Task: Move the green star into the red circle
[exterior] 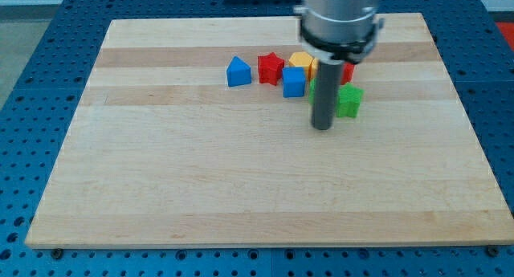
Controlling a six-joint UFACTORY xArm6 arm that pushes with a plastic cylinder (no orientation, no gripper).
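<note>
Tip: my tip [322,128] rests on the wooden board [201,189], at the lower end of a straight dark rod; there are no jaws to part or close, and whether the rod touches any block cannot be told.
Arm housing: the grey arm housing [337,20] hangs above the tip and hides part of the cluster behind it.
Green star: the green star [349,101] lies just beside the rod, up and to the view's right of my tip; its left edge is hidden by the rod.
Red circle: a small piece of red block [347,71] shows above the green star, up and to the right of my tip; its shape is mostly hidden by the housing, so I cannot tell if it is the circle.
Blue cube: the blue cube [294,82] sits up and to the view's left of my tip, near the rod.
Yellow block: the yellow block [302,62] peeks out behind the blue cube, further up from the tip.
Red star: the red star [271,67] sits left of the blue cube, just beside it.
Blue triangular block: the blue triangular block [238,71] is farthest to the view's left of my tip, just beside the red star.
</note>
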